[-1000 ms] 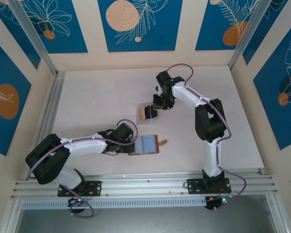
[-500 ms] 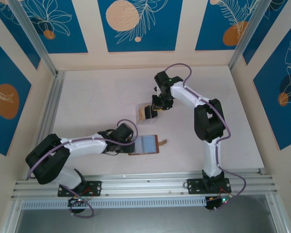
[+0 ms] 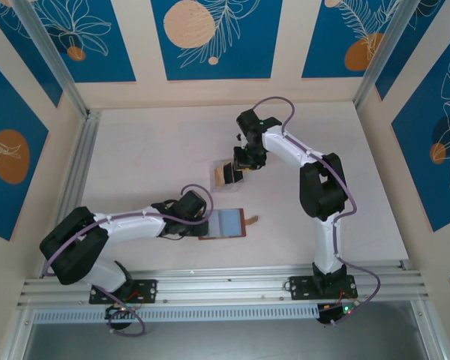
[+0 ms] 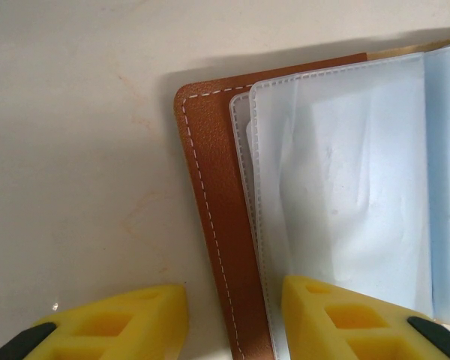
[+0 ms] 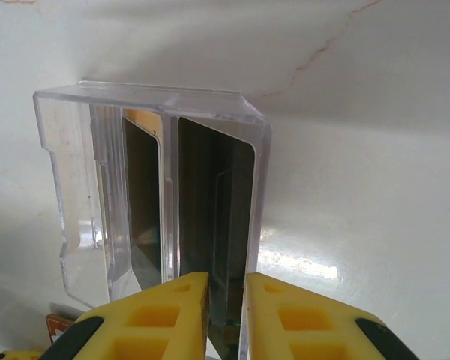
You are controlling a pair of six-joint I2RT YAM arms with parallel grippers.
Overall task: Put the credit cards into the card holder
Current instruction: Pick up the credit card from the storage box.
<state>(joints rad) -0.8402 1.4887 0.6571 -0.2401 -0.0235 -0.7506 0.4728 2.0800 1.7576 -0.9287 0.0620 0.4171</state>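
Observation:
The card holder (image 3: 229,223) lies open on the table, a brown leather cover (image 4: 210,195) with pale blue plastic sleeves (image 4: 337,172). My left gripper (image 3: 200,222) (image 4: 235,322) is open and straddles its left edge, one finger on the table and the other over the sleeves. The credit cards stand on edge in a clear plastic box (image 3: 223,174) (image 5: 75,187): a black card (image 5: 214,210) in the right slot and a second card (image 5: 141,195) with a tan top edge beside it. My right gripper (image 3: 237,169) (image 5: 226,315) is slightly open at the black card's near end, along the box's right wall.
The wallet's small tab clasp (image 3: 252,220) sticks out to the right. Pale tabletop (image 3: 150,157) lies all around. Aluminium rails run along the left side (image 3: 79,172) and the near edge (image 3: 225,281).
The right arm has edged slightly away from me and to the left, at the clear box. The left arm and the card holder have not moved.

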